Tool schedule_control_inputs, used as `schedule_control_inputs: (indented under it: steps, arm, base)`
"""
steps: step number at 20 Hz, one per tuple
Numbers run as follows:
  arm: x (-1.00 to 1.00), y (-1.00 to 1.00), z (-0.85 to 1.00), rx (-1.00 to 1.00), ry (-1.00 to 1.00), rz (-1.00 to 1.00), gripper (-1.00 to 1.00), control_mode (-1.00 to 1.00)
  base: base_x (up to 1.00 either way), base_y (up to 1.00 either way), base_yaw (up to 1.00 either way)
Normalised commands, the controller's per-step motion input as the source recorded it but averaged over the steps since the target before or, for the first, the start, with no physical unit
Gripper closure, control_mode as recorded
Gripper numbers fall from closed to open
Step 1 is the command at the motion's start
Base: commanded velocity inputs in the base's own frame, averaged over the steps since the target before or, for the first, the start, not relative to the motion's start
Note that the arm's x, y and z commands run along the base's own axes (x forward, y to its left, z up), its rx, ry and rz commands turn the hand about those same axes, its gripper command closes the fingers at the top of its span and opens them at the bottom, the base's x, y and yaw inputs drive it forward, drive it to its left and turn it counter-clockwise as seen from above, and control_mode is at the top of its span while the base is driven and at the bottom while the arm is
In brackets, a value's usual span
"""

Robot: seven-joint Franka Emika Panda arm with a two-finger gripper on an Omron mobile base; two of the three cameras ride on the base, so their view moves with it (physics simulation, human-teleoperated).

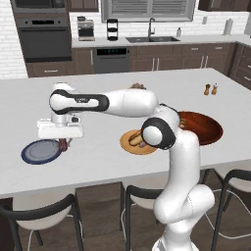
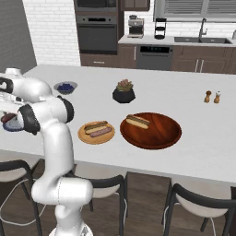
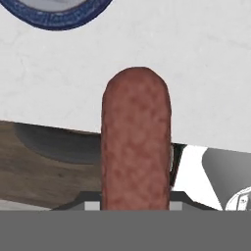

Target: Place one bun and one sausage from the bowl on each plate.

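Note:
My gripper point(image 1: 63, 141) hangs at the left of the counter, shut on a reddish-brown sausage point(image 3: 136, 142) that points down just off the right edge of the grey-blue plate point(image 1: 40, 151). That plate's dark blue rim point(image 3: 59, 14) curves along the top of the hand view, and the plate looks bare. The tan-orange plate point(image 2: 81, 133) holds one bun point(image 2: 96, 125) and one sausage point(image 2: 102, 132). One bun point(image 2: 138, 121) lies in the wide dark red-brown bowl point(image 2: 156, 136). My fingertips are on either side of the sausage.
A small grey bowl of blue berries point(image 2: 65, 87) and a black plant pot point(image 2: 124, 93) stand farther back on the counter. Salt and pepper shakers point(image 2: 212, 97) are at the far right. Stools point(image 1: 44, 211) stand along the counter's near edge.

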Motion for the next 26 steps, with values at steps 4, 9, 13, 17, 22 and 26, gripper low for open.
schedule_control_inputs:
  steps: [4,9,13,17,22,26]
  arm:
    - [0.2,0.66,-0.46,0.0,-0.05,-0.02,1.0,-1.0]
    - [0.02,-0.06,-0.38,0.0,-0.15,-0.13,1.0,-1.0]
    - [-0.31,-0.61,-0.43,0.08,-0.25,-0.12,1.0,-1.0]
    - [-0.52,-0.64,-0.72,0.52,-0.27,-0.02,1.0,-1.0]
    - [0.04,-0.04,-0.13,0.53,-0.24,0.0,1.0,-1.0]
    - [0.41,0.12,0.0,0.06,-0.03,-0.02,1.0,-1.0]
  base:
    - [0.0,0.0,0.0]
    - [0.0,0.0,0.0]
    - [0.0,0.0,0.0]
    - [0.0,0.0,0.0]
    - [0.0,0.0,0.0]
    - [0.0,0.0,0.0]
